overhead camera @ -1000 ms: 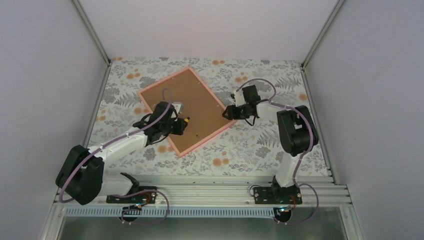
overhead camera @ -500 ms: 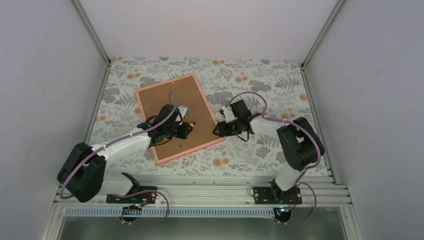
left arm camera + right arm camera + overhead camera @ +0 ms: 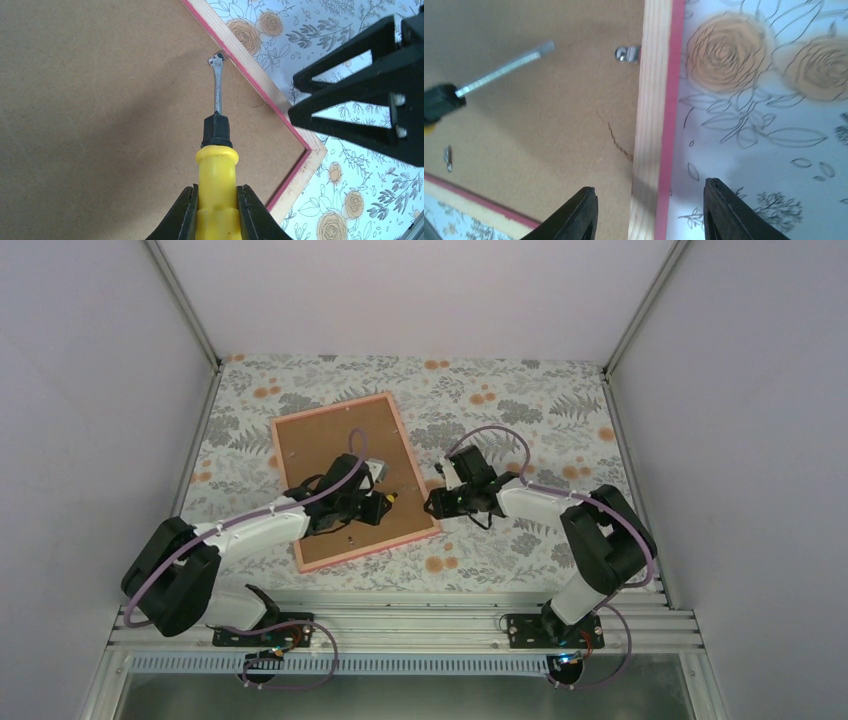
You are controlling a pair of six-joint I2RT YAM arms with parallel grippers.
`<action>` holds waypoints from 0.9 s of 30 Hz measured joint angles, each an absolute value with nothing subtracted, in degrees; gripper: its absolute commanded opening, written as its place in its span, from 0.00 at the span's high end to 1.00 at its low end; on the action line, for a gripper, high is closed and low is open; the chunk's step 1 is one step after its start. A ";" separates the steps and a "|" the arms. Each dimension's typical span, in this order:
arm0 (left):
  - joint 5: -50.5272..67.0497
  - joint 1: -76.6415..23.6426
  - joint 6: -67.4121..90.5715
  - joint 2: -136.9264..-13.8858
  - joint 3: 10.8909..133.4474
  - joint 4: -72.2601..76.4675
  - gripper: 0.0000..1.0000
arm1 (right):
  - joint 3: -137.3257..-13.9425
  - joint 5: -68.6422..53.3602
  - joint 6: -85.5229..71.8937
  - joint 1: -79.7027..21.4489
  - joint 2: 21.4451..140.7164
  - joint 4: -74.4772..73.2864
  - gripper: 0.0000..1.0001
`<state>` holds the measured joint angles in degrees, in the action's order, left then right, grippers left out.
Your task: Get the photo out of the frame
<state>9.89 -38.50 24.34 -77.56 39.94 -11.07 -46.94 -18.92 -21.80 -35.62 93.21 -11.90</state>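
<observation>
From above, we see the large rectangular picture frame with a thin pink border (image 3: pixel 330 408) lying face down and askew on the flower-patterned worktop (image 3: pixel 520 390), left of the middle, with its brown fibreboard backing (image 3: pixel 320 445) uppermost. The photo is nowhere to be seen, and we judge it lies under that board. The left jaws hang over the board's near right part, and the right jaws sit just beside the frame's right rail. In the left wrist view the left jaws are clamped on a yellow-handled screwdriver (image 3: pixel 217 165), whose blade tip reaches a small metal retaining tab (image 3: pixel 216 60) at the rail. In the right wrist view the right jaws stand apart, straddling that rail with a gap on either side. The tab is turned over the board, and from here the blade tip looks just short of it. We reckon the task barely begun: this tab is yet to be turned aside, the backing lifted and the photo taken out.
</observation>
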 measured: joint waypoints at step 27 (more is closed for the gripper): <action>9.91 -40.42 24.67 -84.27 40.80 -8.34 0.98 | -53.45 -14.02 -22.17 -37.17 101.27 -11.09 0.80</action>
<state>9.91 -40.42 24.67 -84.27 40.80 -8.34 -53.45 -14.02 -22.17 -37.17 101.27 -11.09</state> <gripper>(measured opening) 0.160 0.257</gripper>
